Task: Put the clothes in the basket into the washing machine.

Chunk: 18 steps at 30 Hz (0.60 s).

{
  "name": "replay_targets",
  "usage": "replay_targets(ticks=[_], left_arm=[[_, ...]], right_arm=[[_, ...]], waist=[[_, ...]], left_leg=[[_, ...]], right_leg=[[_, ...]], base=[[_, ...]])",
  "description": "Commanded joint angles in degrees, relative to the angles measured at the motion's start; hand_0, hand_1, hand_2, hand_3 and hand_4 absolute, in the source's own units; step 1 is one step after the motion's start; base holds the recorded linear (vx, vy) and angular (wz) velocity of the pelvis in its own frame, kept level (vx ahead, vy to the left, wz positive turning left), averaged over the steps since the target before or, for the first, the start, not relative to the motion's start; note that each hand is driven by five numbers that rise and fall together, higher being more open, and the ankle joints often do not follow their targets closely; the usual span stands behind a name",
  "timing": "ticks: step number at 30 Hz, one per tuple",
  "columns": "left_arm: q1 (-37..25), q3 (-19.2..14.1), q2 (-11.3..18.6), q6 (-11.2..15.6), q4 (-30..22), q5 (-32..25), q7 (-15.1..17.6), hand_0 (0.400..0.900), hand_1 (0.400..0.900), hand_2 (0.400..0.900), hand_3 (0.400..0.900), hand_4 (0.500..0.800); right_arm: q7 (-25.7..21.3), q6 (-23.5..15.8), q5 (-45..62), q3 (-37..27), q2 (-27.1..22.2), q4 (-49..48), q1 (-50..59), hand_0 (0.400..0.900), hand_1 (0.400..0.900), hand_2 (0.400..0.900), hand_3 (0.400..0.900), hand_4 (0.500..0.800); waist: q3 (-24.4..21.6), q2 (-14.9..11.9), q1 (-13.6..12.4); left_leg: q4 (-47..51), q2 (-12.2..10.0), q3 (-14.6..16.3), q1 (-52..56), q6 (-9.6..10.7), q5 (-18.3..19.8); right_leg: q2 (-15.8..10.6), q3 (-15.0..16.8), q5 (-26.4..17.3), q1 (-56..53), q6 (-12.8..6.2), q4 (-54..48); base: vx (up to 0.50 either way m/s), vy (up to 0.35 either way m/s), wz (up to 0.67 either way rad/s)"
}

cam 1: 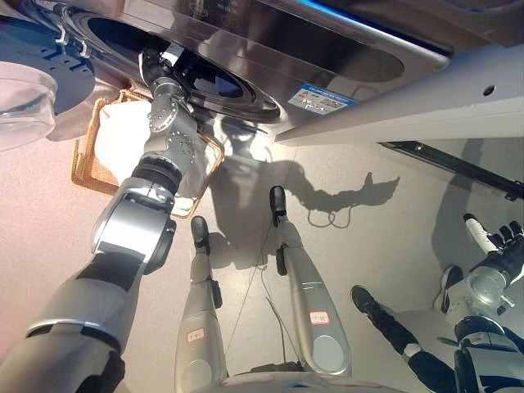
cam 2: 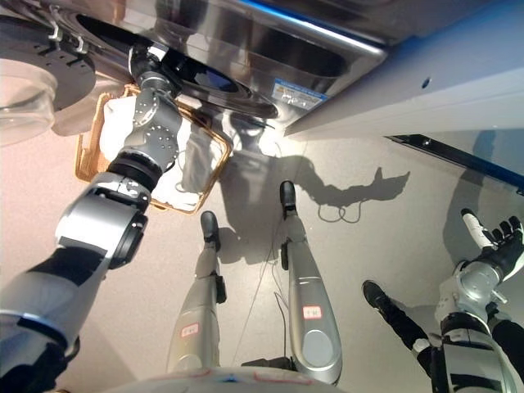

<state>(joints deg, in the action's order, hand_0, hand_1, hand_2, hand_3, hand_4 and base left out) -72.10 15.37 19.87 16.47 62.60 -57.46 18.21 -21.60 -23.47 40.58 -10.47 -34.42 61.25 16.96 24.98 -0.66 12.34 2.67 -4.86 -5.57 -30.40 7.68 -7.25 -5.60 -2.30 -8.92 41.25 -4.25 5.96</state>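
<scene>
Take the washing machine [cam 1: 246, 37] as your landmark. Your left hand [cam 1: 160, 65] is at the rim of its dark round opening [cam 1: 217, 82]; whether the fingers are wide or closed you cannot tell, since they are hidden against the rim. The wicker basket [cam 2: 88, 155] sits on the floor just below the opening, white clothes [cam 1: 123, 135] inside it, under your left arm. Your right hand [cam 2: 501, 241] hangs well apart from the machine, fingers spread wide, holding nothing.
</scene>
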Motion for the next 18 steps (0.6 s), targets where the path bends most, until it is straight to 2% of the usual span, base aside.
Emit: replay_targets(ticks=[1, 4, 7, 8, 9, 10, 13, 16, 18], left_arm=[[-1.96, -1.86, -0.51, 5.23, 4.55, 2.97, -1.1, 0.9, 0.9, 0.9, 0.9, 0.8], [-1.66, -1.34, -0.16, 4.96, 5.13, 5.98, -0.14, 0.9, 0.9, 0.9, 0.9, 0.8], [-1.81, 0.6, 0.36, 3.98, 5.96, 13.65, 2.29, 0.9, 0.9, 0.9, 0.9, 0.8], [-1.79, 0.6, 0.28, 3.89, 5.83, 13.97, 2.58, 0.9, 0.9, 0.9, 0.9, 0.8], [-1.63, 2.05, 0.6, 2.7, 6.73, 20.45, 4.57, 0.9, 0.9, 0.9, 0.9, 0.8], [-1.42, 2.86, 0.59, 1.84, 7.37, 23.66, 5.45, 0.9, 0.9, 0.9, 0.9, 0.8], [-0.19, 4.52, 0.42, 0.11, 8.3, 29.59, 6.61, 0.9, 0.9, 0.9, 0.9, 0.8], [2.17, 5.24, -0.05, -0.37, 7.34, 31.26, 5.87, 0.9, 0.9, 0.9, 0.9, 0.8], [5.12, 4.61, 0.11, 0.66, 5.5, 29.51, 4.38, 0.9, 0.9, 0.9, 0.9, 0.8]], right_arm=[[-1.57, -3.83, 3.16, -1.35, -5.03, 2.3, -7.62, 0.9, 0.9, 0.9, 0.9, 0.8], [-1.25, -4.0, 3.21, -1.35, -4.98, 2.65, -7.9, 0.9, 0.9, 0.9, 0.9, 0.8], [-0.93, -4.23, 3.11, -1.15, -4.71, 2.6, -8.01, 0.9, 0.9, 0.9, 0.9, 0.8], [-0.93, -4.24, 3.1, -1.19, -4.64, 2.58, -8.05, 0.9, 0.9, 0.9, 0.9, 0.8], [-0.88, -4.5, 2.76, -1.04, -4.48, 2.47, -8.41, 0.9, 0.9, 0.9, 0.9, 0.8], [-0.7, -4.52, 2.74, -0.83, -4.42, 2.63, -8.33, 0.9, 0.9, 0.9, 0.9, 0.8], [-0.21, -4.08, 2.7, -0.47, -4.69, 3.67, -7.84, 0.9, 0.9, 0.9, 0.9, 0.8], [0.1, -3.14, 1.9, -0.01, -5.71, 4.14, -6.79, 0.9, 0.9, 0.9, 0.9, 0.8], [0.34, -2.43, 1.49, -0.3, -6.41, 4.32, -6.27, 0.9, 0.9, 0.9, 0.9, 0.8]], waist=[[-7.82, 1.24, -0.62], [-7.95, 1.38, -0.99], [-7.95, 1.47, -1.14], [-7.88, 1.42, -1.16], [-7.86, 1.37, -1.3], [-8.07, 1.33, -1.4], [-8.42, 0.92, -1.93], [-8.59, 0.65, -2.85], [-8.58, 0.43, -3.48]], left_leg=[[2.33, 2.93, -0.86, 0.59, -3.98, 0.09], [2.33, 2.89, -0.86, 0.73, -4.0, 0.15], [2.33, 2.85, -0.91, 1.24, -4.06, 0.18], [2.33, 2.84, -0.92, 1.31, -4.06, 0.19], [2.33, 2.74, -0.93, 1.97, -4.1, 0.28], [2.33, 2.64, -0.92, 2.34, -4.11, 0.2], [2.33, 2.37, -0.98, 4.18, -4.26, 0.54], [2.04, 2.52, -0.9, 6.14, -4.61, 1.13], [1.47, 2.77, -0.96, 7.29, -4.84, 1.59]], right_leg=[[3.43, -0.59, 1.84, -0.77, -1.13, 1.54], [3.27, -0.73, 1.85, -0.78, -1.16, 1.64], [3.16, -0.86, 1.83, -1.1, -1.2, 1.74], [3.15, -0.88, 1.85, -1.19, -1.2, 1.73], [3.2, -0.99, 2.11, -1.79, -1.15, 2.01], [3.2, -1.09, 2.2, -2.05, -1.15, 2.22], [2.91, -1.51, 2.64, -3.79, -1.2, 2.63], [2.52, -1.85, 2.94, -5.89, -1.3, 2.95], [2.08, -1.98, 3.08, -7.55, -1.42, 2.93]], base=[[0.0, 0.0, 0.0], [0.0, 0.0, 0.03], [0.0, 0.002, 0.06], [0.0, 0.007, 0.06], [0.01, 0.006, 0.08], [0.02, 0.003, 0.13], [0.02, 0.004, 0.12], [0.02, 0.036, 0.08], [0.0, 0.056, 0.11]])
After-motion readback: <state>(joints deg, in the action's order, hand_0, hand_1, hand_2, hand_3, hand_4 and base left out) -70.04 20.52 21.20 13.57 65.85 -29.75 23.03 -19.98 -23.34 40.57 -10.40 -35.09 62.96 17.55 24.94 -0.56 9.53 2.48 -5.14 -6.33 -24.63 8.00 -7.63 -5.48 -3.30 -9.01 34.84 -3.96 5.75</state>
